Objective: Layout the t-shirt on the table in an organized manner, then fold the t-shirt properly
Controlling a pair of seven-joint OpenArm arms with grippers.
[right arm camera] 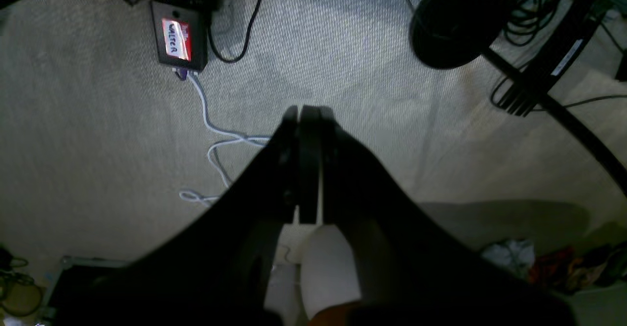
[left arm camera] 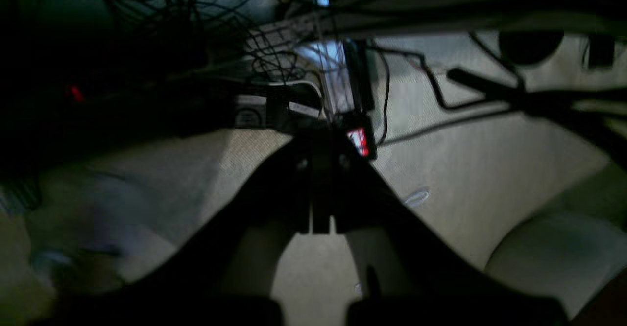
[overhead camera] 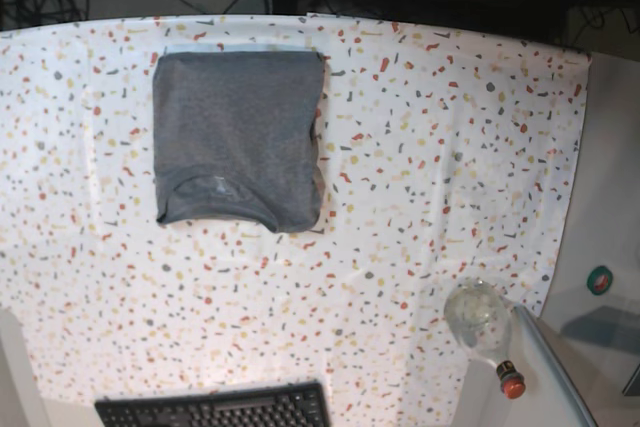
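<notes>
At the near edge of the base view a black keyboard [overhead camera: 215, 409] pokes in, with a clear bottle with a red cap [overhead camera: 487, 332] lying off the near right corner of the speckled bench [overhead camera: 430, 177]. Farther back, on the far left part of the bench, the grey t-shirt [overhead camera: 238, 139] lies folded into a neat rectangle, collar toward the near side, flat on the cloth. Only the tips of both grippers show at the far edge of that view, so the shirt lies well apart from both. The left end effector [left arm camera: 321, 230] has its dark fingers pressed together, holding nothing, and looks out over pale carpet [left arm camera: 480, 169] and tangled cables [left arm camera: 274, 47]. The right end effector [right arm camera: 306, 113] is likewise pressed together and empty, aimed at the carpet floor, beyond it a white cable [right arm camera: 215, 135] and a black box with a red label [right arm camera: 177, 39].
</notes>
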